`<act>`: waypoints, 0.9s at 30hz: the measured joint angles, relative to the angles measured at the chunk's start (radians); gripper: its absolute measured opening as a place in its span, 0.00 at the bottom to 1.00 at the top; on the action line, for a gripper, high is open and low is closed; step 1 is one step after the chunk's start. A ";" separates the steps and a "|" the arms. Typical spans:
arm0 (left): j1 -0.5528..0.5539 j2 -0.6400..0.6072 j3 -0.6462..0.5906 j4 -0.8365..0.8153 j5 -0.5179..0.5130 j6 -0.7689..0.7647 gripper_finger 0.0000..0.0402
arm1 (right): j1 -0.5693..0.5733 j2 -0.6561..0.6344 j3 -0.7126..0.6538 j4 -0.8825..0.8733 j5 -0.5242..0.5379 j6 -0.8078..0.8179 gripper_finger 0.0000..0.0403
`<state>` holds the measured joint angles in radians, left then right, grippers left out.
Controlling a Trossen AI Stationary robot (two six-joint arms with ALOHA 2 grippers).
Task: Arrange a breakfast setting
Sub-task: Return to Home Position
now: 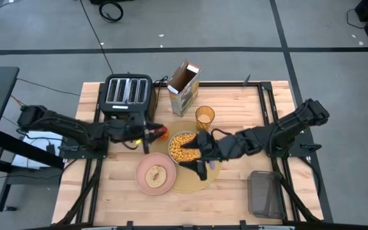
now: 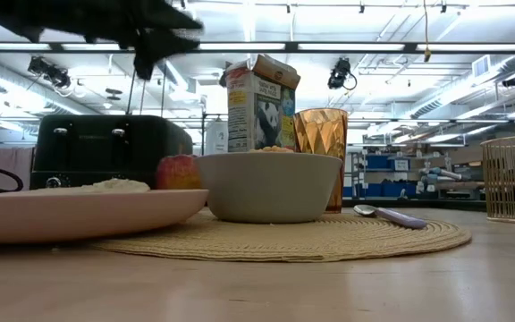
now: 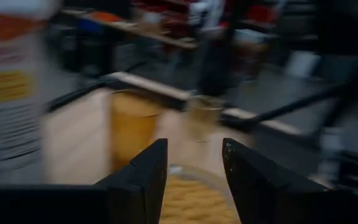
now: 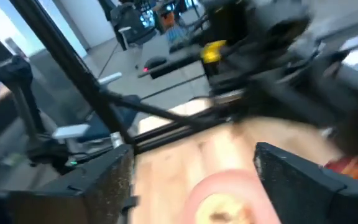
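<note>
Heading home is all that's left, so my plan is up first, then out: lift both arms straight off the setting before swinging each to its own side. My left gripper (image 3: 194,149) is spread with nothing in it. The red apple (image 1: 163,132) sits just off its tips at the edge of the tan placemat (image 2: 347,237), not between them, so no sideways sweep there. My right gripper (image 4: 194,155) is spread wide and empty too, hovering over the pale grey bowl (image 1: 183,145) of cereal beside the pink plate (image 1: 142,184) with its bread piece (image 1: 156,174). The amber cup (image 1: 204,116) stands just beyond the bowl, close to my right arm, and I reckon that's the one I could knock. The metal spoon (image 2: 383,214) lies on the mat at the bowl's right.
</note>
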<state>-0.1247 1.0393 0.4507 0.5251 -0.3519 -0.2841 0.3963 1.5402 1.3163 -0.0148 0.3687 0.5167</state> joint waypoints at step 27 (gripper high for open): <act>-0.089 -0.215 0.002 0.122 0.037 0.041 0.12 | -0.203 -0.627 -0.581 0.085 -0.178 -0.512 0.20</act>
<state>-0.2133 0.8239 0.4522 0.6469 -0.3149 -0.2433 0.1928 0.9136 0.7358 0.0701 0.1910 0.0052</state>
